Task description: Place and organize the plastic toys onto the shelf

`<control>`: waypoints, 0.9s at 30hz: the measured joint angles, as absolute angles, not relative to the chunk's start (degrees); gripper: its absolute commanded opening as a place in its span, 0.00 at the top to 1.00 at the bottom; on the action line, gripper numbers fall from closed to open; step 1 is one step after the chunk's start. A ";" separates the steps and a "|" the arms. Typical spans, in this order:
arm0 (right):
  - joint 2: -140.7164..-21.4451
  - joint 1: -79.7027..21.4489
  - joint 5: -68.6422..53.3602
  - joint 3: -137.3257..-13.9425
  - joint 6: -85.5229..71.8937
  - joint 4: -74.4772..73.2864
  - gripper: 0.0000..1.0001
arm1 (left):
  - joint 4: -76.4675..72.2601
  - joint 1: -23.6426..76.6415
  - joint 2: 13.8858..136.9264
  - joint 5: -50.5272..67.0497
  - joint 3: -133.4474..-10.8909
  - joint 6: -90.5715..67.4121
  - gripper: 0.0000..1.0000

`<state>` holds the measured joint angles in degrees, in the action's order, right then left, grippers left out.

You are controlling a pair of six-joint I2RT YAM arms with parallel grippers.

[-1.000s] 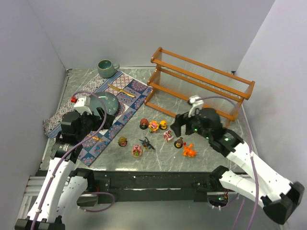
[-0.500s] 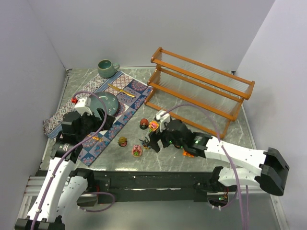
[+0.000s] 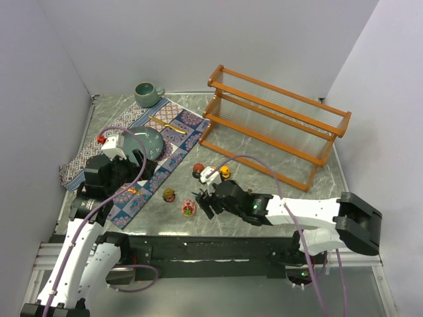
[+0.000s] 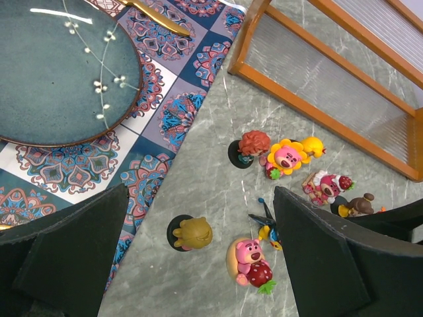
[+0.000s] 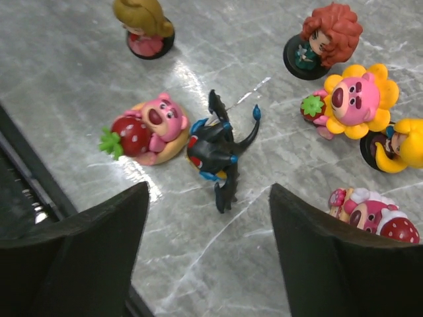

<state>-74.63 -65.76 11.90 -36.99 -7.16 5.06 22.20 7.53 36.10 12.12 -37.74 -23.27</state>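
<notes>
Nearest the arm bases, I had the right gripper [image 5: 208,218] low over the marble table [image 3: 188,100], fingers [image 5: 86,251] spread apart and touching nothing. Between them, on the stone, lay the dark spiky toy [image 5: 215,148], tipped on its side and clear of both fingers. Just to its left lay the pink bear with a strawberry [image 5: 149,129], also on its side and almost touching the spiky toy. Ahead of the right finger I saw a pink bear in a red strawberry cap [image 5: 370,211], lying down.

A little farther out stood a blond figurine on a round dark base [image 5: 145,23], apart from the rest. Beyond the spiky toy, three toys sat in a close row: a red-haired figurine on a dark base [image 5: 324,39], a pink bear in a yellow flower [image 5: 353,99] just beside it, and a yellow figurine [image 5: 403,145] touching the flower. From the left wrist camera I could also make out a small brown figurine [image 4: 357,206] next to the right arm. None of these toys was on the shelf [image 3: 277,119].

Off to the left, the left gripper [image 4: 198,218] hung over the edge of the patterned mat [image 4: 178,112], its fingers wide apart and holding nothing. A teal plate [image 4: 59,72] lay on that mat. Farther back, the shelf stood at an angle, its ribbed tiers bare, and a green mug [image 3: 147,94] sat at the far left.
</notes>
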 measured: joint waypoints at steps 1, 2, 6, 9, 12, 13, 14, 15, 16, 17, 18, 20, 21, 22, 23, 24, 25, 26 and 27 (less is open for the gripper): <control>-75.11 -65.93 12.14 -36.99 -7.05 5.23 0.28 | 22.22 7.53 36.10 12.10 -37.74 -23.27 0.03; -76.18 -66.26 12.95 -36.99 -6.74 5.61 0.29 | 22.22 7.53 36.12 12.10 -37.74 -23.27 0.03; -80.16 -68.05 15.46 -36.99 -6.09 6.09 0.35 | 22.24 7.53 36.12 12.08 -37.74 -23.27 0.03; -81.93 -68.93 17.12 -36.99 -6.00 6.37 0.39 | 22.24 7.53 36.10 12.05 -37.74 -23.27 0.03; -83.64 -69.54 18.98 -36.99 -5.78 6.66 0.47 | 22.26 7.53 36.10 11.92 -37.74 -23.27 0.03; -84.25 -69.60 19.59 -36.99 -5.65 6.68 0.49 | 22.26 7.53 36.10 11.88 -37.74 -23.27 0.03; -84.73 -69.63 20.16 -36.99 -5.48 6.70 0.50 | 22.26 7.53 36.12 11.79 -37.74 -23.27 0.03; -85.10 -69.63 20.62 -36.99 -5.43 6.68 0.51 | 22.26 7.53 36.10 11.73 -37.74 -23.27 0.03; -85.34 -69.63 21.10 -36.99 -5.41 6.76 0.52 | 22.28 7.53 36.10 11.70 -37.74 -23.27 0.03; -85.56 -69.63 21.56 -36.99 -5.34 6.85 0.53 | 22.31 7.53 36.10 11.68 -37.74 -23.27 0.03; -85.76 -69.63 21.91 -36.99 -5.23 6.87 0.56 | 22.33 7.53 36.10 11.68 -37.74 -23.27 0.03; -86.02 -69.63 22.63 -36.99 -5.08 6.98 0.57 | 22.39 7.53 36.10 11.68 -37.74 -23.27 0.03; -86.17 -69.63 22.90 -36.99 -5.04 7.14 0.59 | 22.41 7.53 36.10 11.68 -37.74 -23.27 0.03; -86.30 -69.63 23.11 -36.99 -5.02 7.27 0.60 | 22.41 7.53 36.10 11.68 -37.74 -23.27 0.03; -86.39 -69.63 23.22 -36.99 -4.95 7.31 0.61 | 22.44 7.53 36.10 11.68 -37.74 -23.27 0.03; -86.41 -69.63 23.35 -36.99 -4.97 7.31 0.63 | 22.46 7.53 36.10 11.68 -37.74 -23.27 0.03; -86.41 -69.65 23.53 -36.99 -4.95 7.35 0.64 | 22.52 7.53 36.10 11.68 -37.74 -23.27 0.03; -86.43 -69.67 23.68 -36.99 -4.86 7.49 0.65 | 22.59 7.53 36.10 11.68 -37.74 -23.29 0.03; -86.50 -69.71 23.90 -36.99 -4.84 7.57 0.69 | 22.61 7.53 36.10 11.68 -37.74 -23.27 0.03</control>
<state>-86.50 -69.71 23.90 -36.99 -4.84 7.57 22.61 7.53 36.10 11.68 -37.74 -23.27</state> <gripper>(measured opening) 0.366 0.968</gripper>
